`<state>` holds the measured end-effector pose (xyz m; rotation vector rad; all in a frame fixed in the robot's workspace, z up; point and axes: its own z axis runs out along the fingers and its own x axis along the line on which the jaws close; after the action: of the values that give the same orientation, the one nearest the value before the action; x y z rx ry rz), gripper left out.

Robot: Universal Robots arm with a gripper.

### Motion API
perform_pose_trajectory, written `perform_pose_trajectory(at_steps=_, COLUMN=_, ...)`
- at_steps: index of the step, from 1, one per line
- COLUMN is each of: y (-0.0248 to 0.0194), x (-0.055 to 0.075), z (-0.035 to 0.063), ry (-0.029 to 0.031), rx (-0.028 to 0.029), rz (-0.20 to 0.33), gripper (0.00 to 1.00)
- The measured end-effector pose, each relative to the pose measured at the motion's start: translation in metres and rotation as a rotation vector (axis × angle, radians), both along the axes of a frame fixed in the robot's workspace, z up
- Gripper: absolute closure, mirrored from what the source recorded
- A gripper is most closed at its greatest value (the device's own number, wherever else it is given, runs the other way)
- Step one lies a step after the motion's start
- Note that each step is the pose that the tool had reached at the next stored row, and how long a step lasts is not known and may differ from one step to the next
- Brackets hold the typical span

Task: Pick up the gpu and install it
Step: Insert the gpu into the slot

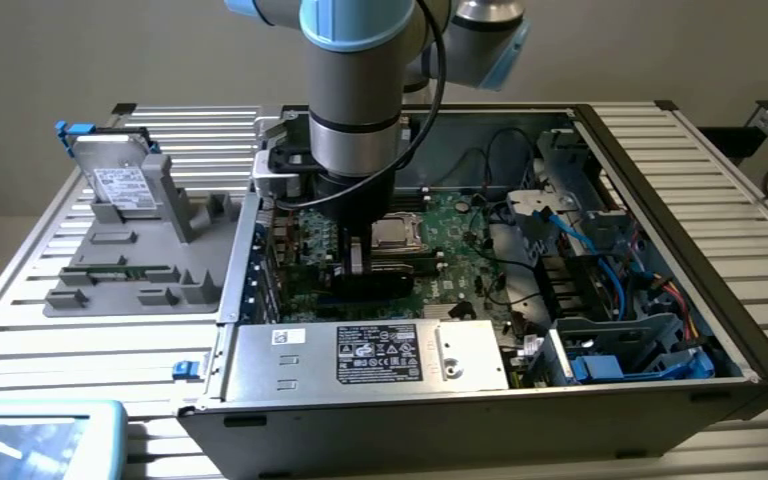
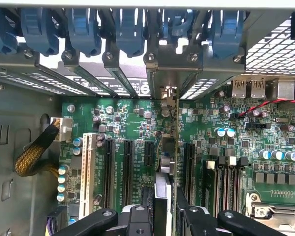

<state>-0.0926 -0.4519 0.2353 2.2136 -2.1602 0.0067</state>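
In the wrist view the gpu (image 2: 167, 147) shows edge-on, a thin card standing upright over the green motherboard (image 2: 221, 157), between the long black expansion slots (image 2: 128, 167). Its silver end bracket (image 2: 169, 93) reaches toward the rear slot openings of the case. My gripper (image 2: 167, 222) is shut on the card, one black finger on each side. In the exterior view my gripper (image 1: 357, 258) reaches straight down into the open computer case (image 1: 651, 200), and the dark card (image 1: 368, 282) sits just below it, low against the board.
Blue slot latches (image 2: 128, 29) line the case's rear wall. A white slot (image 2: 87, 167) and a yellow braided cable (image 2: 34, 152) lie beside the card. A power supply (image 1: 371, 355), the processor socket (image 1: 395, 233) and blue cables (image 1: 584, 230) crowd the case. A grey tray (image 1: 144, 260) carries a silver drive (image 1: 124, 185).
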Motion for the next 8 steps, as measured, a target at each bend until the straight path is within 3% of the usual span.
perform_pose_trajectory(at_steps=8, y=0.0000, x=0.0000, z=0.0000, ry=0.0000, rx=0.0000, rz=0.000, gripper=0.71)
